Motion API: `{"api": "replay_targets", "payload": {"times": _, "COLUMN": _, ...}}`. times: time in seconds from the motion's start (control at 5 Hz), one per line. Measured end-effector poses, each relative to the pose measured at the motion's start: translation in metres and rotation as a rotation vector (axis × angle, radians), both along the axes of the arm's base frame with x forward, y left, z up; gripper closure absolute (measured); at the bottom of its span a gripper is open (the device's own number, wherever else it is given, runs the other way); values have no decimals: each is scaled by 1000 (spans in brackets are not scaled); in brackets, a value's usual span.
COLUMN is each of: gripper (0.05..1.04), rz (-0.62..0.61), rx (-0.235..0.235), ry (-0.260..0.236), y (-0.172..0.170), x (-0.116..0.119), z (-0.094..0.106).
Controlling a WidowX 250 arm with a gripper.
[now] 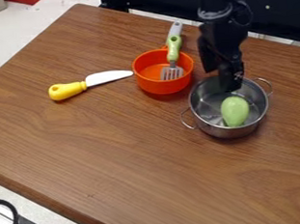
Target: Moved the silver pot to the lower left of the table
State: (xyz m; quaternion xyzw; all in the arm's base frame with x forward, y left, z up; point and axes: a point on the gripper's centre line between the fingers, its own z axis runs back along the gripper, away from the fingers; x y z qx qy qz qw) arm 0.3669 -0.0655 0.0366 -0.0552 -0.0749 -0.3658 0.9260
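The silver pot (226,131) sits at 3 o'clock on the counter (104,151), taking the middle of the view as the centre of the dial. The claw (230,83) hangs down over it at the pot's 12 o'clock side, its lower end overlapping the far part of the opening — so from the claw, most of the pot lies toward 6 o'clock. Whether the claw touches the rim or wall cannot be told, nor can I tell whether it is apart, together or clamped on the pot. The arm (215,12) enters from the top edge at about 1 o'clock.

The pot is upright, with one loop handle toward 2 o'clock and the other between 8 and 9. Inside it lies a rounded pale green object (235,111), toward the pot's 5 o'clock side and nearer the viewer than the claw's lower end.

From the pot, an orange bowl (163,87) stands near at 10 o'clock. A fork (173,49) leans in it, tines down inside and green-and-grey handle sticking out past the rim toward 12 o'clock. Farther out, at 10 o'clock on the counter, lies a knife (68,90) — yellow handle toward 9, white blade pointing toward 3, its tip just beside the bowl.
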Motion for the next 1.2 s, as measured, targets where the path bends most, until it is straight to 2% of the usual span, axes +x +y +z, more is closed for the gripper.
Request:
{"api": "replay_targets", "payload": {"times": 0.2, "gripper": 115, "rz": -15, "rx": 12, "ry": -5, "y": -4, "x": 0, "z": -3}}
{"api": "replay_targets", "payload": {"times": 0.4, "gripper": 397, "rz": -17, "rx": -4, "ry": 12, "y": -7, "x": 3, "z": -3}}
{"api": "replay_targets", "payload": {"times": 0.6, "gripper": 692, "rz": 6, "rx": 3, "ry": 23, "y": -6, "x": 4, "z": -8}}
{"api": "replay_targets", "payload": {"times": 0.8, "gripper": 902, "rz": 13, "rx": 4, "ry": 16, "y": -7, "x": 6, "z": -8}}
{"api": "replay_targets", "payload": {"times": 1.0, "gripper": 1018, "rz": 16, "rx": -9, "ry": 48, "y": -8, "x": 1, "z": -7}}
{"api": "replay_targets", "payload": {"times": 1.2, "gripper": 1029, "rz": 35, "rx": -15, "ry": 76, "y": -9, "x": -3, "z": -7}}
